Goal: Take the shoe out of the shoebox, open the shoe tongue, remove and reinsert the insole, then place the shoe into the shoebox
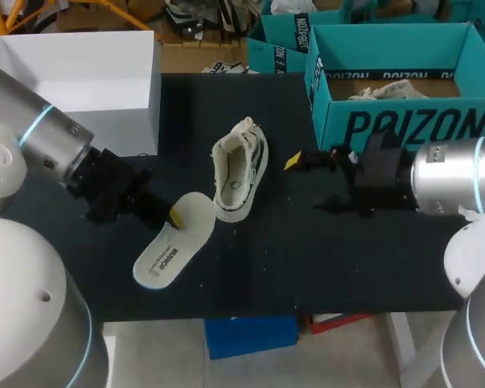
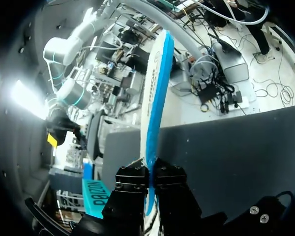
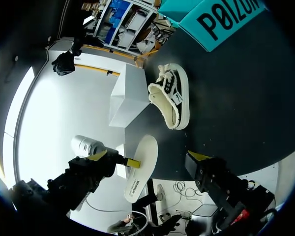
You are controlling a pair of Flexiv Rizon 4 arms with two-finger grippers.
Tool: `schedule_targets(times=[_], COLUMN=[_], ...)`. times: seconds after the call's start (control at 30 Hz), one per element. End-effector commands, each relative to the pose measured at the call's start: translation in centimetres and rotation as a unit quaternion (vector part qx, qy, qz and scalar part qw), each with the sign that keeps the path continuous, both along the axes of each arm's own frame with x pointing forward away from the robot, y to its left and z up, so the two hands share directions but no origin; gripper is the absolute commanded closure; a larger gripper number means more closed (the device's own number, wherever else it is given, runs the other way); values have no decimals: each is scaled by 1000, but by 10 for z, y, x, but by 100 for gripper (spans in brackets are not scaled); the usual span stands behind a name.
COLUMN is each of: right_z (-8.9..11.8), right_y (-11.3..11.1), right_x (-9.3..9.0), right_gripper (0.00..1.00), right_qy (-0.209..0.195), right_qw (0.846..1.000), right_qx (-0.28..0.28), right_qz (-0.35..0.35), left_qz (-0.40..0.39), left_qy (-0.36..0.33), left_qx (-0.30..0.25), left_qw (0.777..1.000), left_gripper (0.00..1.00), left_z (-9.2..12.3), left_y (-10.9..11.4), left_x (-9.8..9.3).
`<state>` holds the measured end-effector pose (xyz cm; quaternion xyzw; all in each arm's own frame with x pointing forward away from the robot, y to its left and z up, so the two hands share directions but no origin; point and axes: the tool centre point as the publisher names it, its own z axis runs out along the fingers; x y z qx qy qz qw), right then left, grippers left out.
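A cream and black shoe stands on the black table, empty inside, also seen in the right wrist view. My left gripper is shut on the left edge of the white insole, which lies out in front of the shoe. In the left wrist view the insole stands edge-on, blue underside showing, pinched between the fingers. My right gripper hangs open to the right of the shoe, holding nothing. The right wrist view shows the insole ahead of the right gripper.
The teal shoebox stands open at the back right with another shoe inside, also visible in the right wrist view. A white box sits at the back left, and shows beside the shoe.
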<state>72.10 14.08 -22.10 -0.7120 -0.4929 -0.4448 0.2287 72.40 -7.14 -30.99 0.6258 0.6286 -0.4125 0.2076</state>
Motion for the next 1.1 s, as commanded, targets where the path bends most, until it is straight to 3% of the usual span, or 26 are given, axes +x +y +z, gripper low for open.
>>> schedule_targets(times=[0.03,0.4,1.1], right_z=[-2,-2,-2], right_y=[3,3,3], right_x=[0,0,0], right_gripper=[0,0,0], right_qy=[-2,-2,-2], right_qw=[1000,1000,1000], right_qx=[0,0,0], right_qz=[-3,-3,-3], left_qz=[-14,-29,-23], left_qy=[10,26,45], left_qx=[4,23,47], left_qw=[1000,999,998], left_gripper=[100,100,100], left_z=[-7,-13,-40], left_y=[-14,-40,-59], left_x=[22,56,109])
